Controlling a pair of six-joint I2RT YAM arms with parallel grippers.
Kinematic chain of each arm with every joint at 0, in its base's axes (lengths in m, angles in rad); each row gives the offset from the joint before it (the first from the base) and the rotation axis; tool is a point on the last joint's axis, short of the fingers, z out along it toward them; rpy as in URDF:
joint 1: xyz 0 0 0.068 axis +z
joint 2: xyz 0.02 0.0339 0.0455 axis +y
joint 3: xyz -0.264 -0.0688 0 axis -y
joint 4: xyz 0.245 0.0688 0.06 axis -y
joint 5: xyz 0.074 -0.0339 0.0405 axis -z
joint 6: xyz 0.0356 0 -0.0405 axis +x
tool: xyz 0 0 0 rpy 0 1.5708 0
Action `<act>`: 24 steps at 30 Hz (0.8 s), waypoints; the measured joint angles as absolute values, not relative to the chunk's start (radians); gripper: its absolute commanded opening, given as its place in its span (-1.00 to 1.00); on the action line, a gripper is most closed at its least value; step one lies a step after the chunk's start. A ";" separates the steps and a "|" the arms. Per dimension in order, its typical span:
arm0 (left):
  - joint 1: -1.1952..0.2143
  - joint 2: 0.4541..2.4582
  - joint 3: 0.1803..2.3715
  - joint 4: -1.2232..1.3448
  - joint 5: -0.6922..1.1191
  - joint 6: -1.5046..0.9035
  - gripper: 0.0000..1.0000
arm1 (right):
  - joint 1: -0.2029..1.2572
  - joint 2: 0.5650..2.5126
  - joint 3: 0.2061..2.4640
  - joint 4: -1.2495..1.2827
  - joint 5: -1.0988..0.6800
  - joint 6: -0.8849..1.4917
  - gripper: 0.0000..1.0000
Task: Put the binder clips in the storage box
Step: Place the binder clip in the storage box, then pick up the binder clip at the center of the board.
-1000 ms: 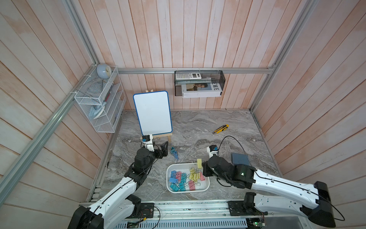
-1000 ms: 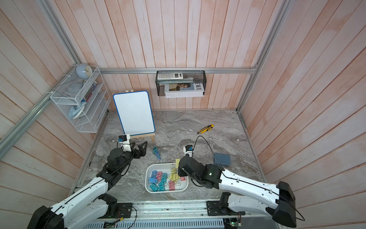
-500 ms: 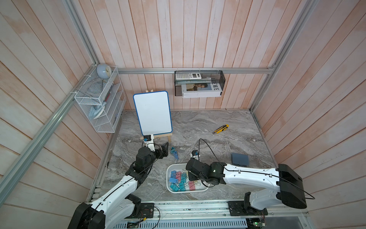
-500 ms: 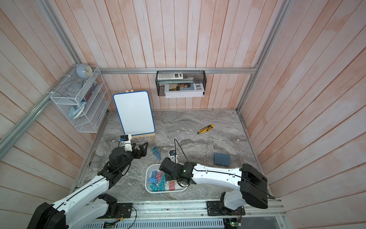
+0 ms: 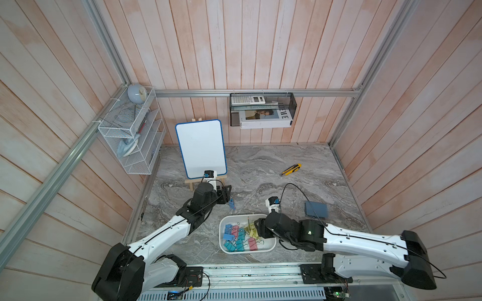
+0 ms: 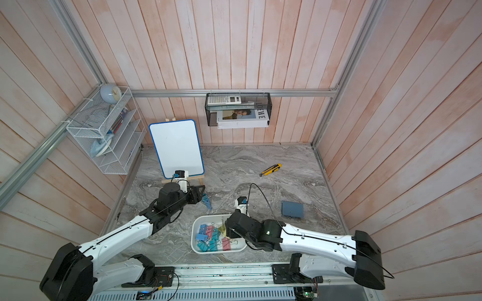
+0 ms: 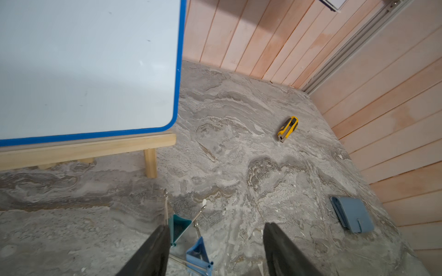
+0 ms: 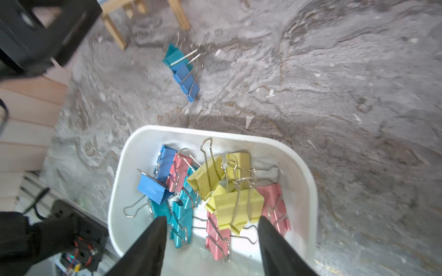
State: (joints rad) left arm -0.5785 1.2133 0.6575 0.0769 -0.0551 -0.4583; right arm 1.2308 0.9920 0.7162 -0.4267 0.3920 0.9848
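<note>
Over the storage box (image 8: 129, 148), right end effector (image 8: 212, 218) released; left end effector (image 7: 216, 224) closing astride binder clips (image 7: 197, 251); "LOEWE" book (image 5: 264, 118) behind.

The left arm (image 5: 161, 234) and right arm (image 5: 365, 239) are glossy white shells joined by bulky black housings. A thin black cable (image 5: 287, 184) loops to a small white-and-blue wrist camera module (image 5: 272, 204). The gripper fingers (image 8: 148, 248) are matte black wedges.

A robotics lab test cell dressed as an office desk: aluminium frame rails (image 5: 250, 93) brace pink plank walls (image 5: 234, 52) around a marble-patterned tabletop (image 5: 260, 161); a left arm (image 5: 161, 234) and right arm (image 5: 365, 241) bolt to a front rail (image 5: 247, 272) with bare wiring (image 5: 187, 282); a whiteboard (image 5: 200, 148), wire rack (image 5: 135, 161), calculator (image 5: 247, 99) and binder clips (image 5: 238, 238) are the stationery.
</note>
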 measured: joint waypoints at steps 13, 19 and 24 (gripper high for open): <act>-0.656 1.721 1.254 -0.439 -0.196 -0.188 0.25 | 0.981 0.702 0.598 -0.488 0.370 0.900 0.55; -0.657 1.849 1.370 -0.592 -0.212 -0.114 0.21 | 0.980 0.710 0.570 -0.484 0.326 0.892 0.56; -0.657 1.903 1.382 -0.641 -0.222 -0.072 0.17 | 0.980 0.718 0.543 -0.472 0.292 0.894 0.57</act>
State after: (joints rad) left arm -0.6567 1.9030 1.3823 -0.6411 -0.2222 -0.0723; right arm 0.9798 0.7177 0.5430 -0.4721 0.2916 0.8936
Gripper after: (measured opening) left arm 0.594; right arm 0.781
